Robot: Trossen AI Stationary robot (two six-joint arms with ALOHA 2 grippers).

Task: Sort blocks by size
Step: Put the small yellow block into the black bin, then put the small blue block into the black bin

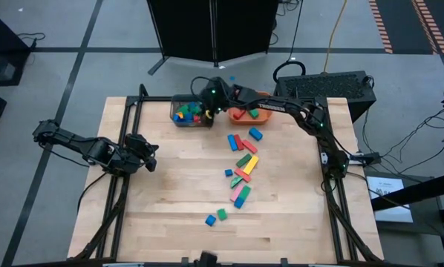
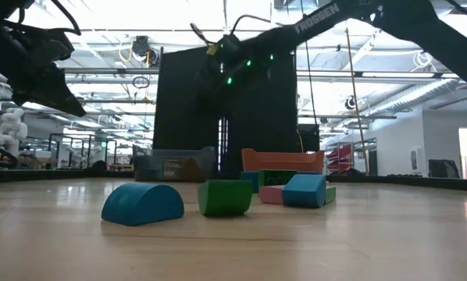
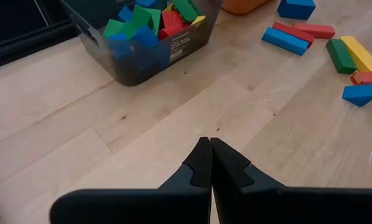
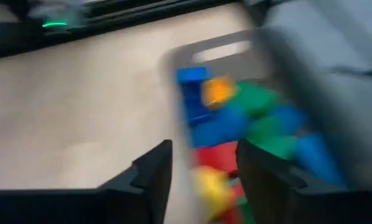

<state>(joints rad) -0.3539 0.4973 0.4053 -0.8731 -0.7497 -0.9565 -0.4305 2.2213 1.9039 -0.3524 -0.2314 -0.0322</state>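
Loose blocks (image 1: 241, 169) strung down centre-right of high view, two at lower centre. Left gripper (image 1: 149, 156) at left, fingers pressed together, empty. Right gripper (image 1: 211, 106) top centre over grey bin (image 1: 174, 108) of blocks, fingers parted, empty. Orange bin (image 1: 246, 116) beside.

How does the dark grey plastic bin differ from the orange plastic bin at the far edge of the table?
The dark grey plastic bin is piled with blue, green, red and yellow blocks; the orange plastic bin shows only a few. The right gripper, fingers apart, hovers over the grey bin, not the orange one. Both stand side by side on the wooden table.
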